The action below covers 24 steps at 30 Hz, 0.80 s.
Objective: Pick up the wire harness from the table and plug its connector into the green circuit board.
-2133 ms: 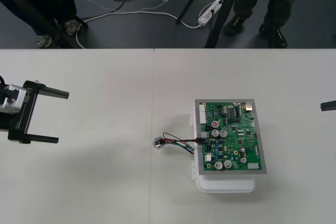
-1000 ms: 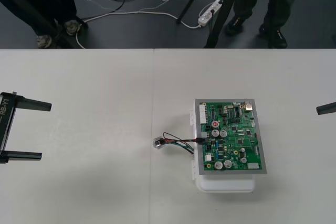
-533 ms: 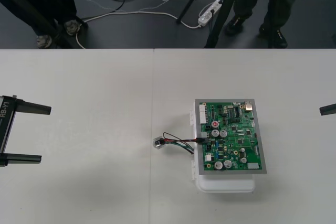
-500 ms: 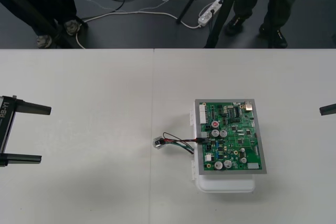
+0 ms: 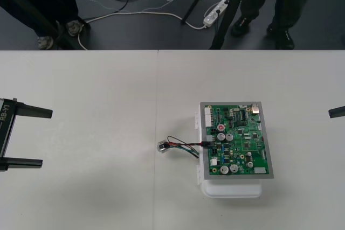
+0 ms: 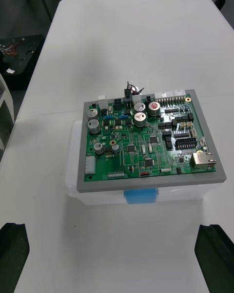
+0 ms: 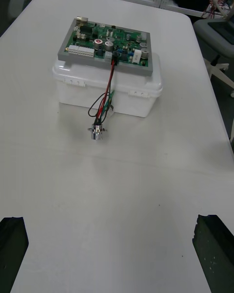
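Note:
The green circuit board (image 5: 237, 139) sits on its white base (image 5: 232, 189), right of the table's middle. The harness's black plug (image 5: 207, 143) is seated in the board's left edge. From it the thin wires (image 5: 183, 146) droop over the base to the metal socket (image 5: 163, 146), which hangs above the table. In the left wrist view the plug (image 7: 116, 56), wires and socket (image 7: 97, 132) show the same. My left gripper (image 5: 46, 137) stands open at the table's left edge, far from the harness. At the right edge my right gripper (image 6: 114, 227) is open, with one fingertip (image 5: 337, 112) in the front view.
Bare table lies on all sides of the board. Beyond the far edge is dark floor with cables, a power strip (image 5: 214, 13) and stand legs.
My left gripper has drawn back leftward to the table's edge and has stood still for the last half second. The right fingertip has stayed at the right edge. The harness has not moved.

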{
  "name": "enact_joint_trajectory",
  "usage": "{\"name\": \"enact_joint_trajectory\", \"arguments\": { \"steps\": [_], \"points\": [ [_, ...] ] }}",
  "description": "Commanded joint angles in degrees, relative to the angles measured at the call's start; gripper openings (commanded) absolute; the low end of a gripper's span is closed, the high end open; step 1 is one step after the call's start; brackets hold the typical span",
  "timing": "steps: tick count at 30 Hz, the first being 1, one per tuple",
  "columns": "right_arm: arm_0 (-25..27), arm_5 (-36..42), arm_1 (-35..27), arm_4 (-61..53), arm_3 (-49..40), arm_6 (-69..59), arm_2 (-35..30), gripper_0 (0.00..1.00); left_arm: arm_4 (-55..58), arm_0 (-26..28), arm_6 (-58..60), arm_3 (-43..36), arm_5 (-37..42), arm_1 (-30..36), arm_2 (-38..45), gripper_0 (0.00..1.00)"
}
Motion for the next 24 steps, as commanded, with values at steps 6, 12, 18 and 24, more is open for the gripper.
{"name": "enact_joint_trajectory", "arguments": {
  "steps": [6, 12, 18, 24],
  "points": [
    [0.76, -0.52, -2.03, -0.09, -0.93, 0.75, -1.99, 1.00, 0.22, 1.04, 3.74, -1.44, -2.16, -0.82, 1.47, 1.00],
    [0.76, -0.52, -2.03, -0.09, -0.93, 0.75, -1.99, 1.00, 0.22, 1.04, 3.74, -1.44, -2.16, -0.82, 1.47, 1.00],
    [0.76, -0.52, -2.03, -0.09, -0.93, 0.75, -1.99, 1.00, 0.22, 1.04, 3.74, -1.44, -2.16, -0.82, 1.47, 1.00],
    [0.76, -0.52, -2.03, -0.09, -0.93, 0.75, -1.99, 1.00, 0.22, 1.04, 3.74, -1.44, -2.16, -0.82, 1.47, 1.00]
  ]
}}
